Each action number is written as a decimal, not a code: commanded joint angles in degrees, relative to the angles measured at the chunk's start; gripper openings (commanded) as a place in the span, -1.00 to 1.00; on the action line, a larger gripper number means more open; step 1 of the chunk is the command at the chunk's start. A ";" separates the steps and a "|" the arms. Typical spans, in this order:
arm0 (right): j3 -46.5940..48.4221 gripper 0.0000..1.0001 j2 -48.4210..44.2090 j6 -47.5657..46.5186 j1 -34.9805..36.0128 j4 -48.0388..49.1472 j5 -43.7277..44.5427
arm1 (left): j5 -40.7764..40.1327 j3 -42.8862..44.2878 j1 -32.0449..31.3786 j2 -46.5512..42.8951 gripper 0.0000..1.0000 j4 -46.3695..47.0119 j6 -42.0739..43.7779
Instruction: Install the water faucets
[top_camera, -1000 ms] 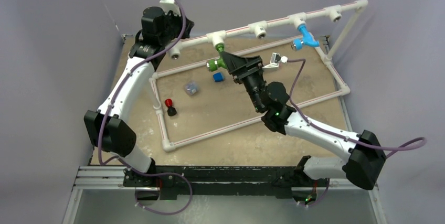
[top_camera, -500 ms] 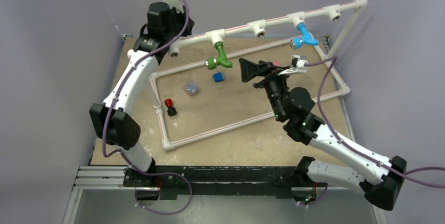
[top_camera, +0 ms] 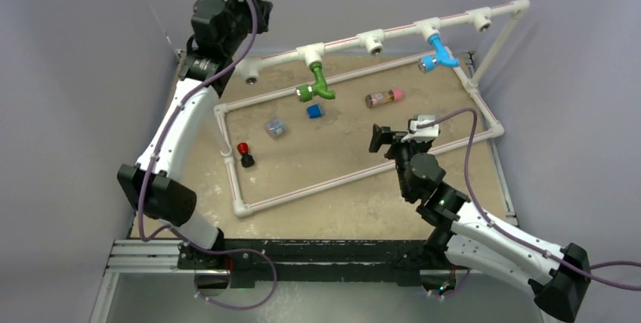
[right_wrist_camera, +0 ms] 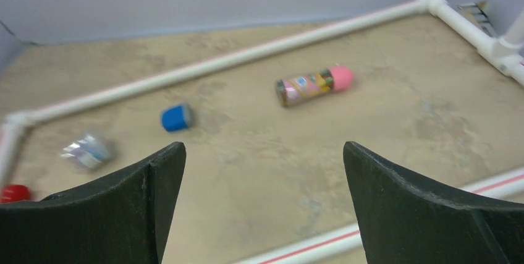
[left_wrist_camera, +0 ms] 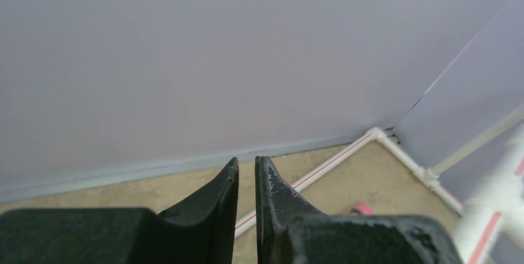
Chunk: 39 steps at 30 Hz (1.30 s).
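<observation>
The bright green bent-spout plastic faucet (top_camera: 316, 86) and light blue plastic faucet (top_camera: 440, 54) both hang from the raised white pipe rail (top_camera: 393, 32), so the wide-released, empty right end effector (right_wrist_camera: 262, 153) and barely parted, empty left end effector (left_wrist_camera: 247, 162) should retreat without bumping either spout.

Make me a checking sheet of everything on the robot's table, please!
Surface: tan, scuffed tabletop, framed by white plastic pipes.
Job's things: bright green bent plastic faucet and light blue bent plastic faucet both hang from white T-fittings on the upper pipe.
Clutter: pink-capped brown cylinder lying down; small blue block; small clear packet; red-topped black knob.
Grippers: left gripper points at the wall, fingers a slit apart, empty; right gripper wide open, empty.
Cables: purple cables run along both arms.
Surroundings: plain lilac walls; metal rail at the near edge.
</observation>
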 commanded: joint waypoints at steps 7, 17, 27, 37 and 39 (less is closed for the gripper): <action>-11.39 0.97 5.75 -5.68 -14.62 23.08 -11.87 | 10.23 -4.87 0.17 -18.52 -0.72 -0.21 -3.57; -11.46 0.97 25.17 -2.47 -34.19 40.78 -23.72 | 25.01 -15.75 0.17 -34.62 -0.71 -14.78 -6.69; -15.34 0.97 45.42 -1.66 -44.17 69.91 -30.80 | 29.61 -31.00 -0.26 -47.48 -0.71 -22.53 -10.47; -17.13 0.97 46.84 -3.41 -44.13 76.69 -27.47 | 33.60 -35.96 -4.28 -53.79 -0.66 -30.76 -7.65; -17.10 0.97 46.89 -3.47 -44.17 76.82 -27.44 | 34.30 -39.44 -4.46 -55.92 -0.66 -30.89 -8.46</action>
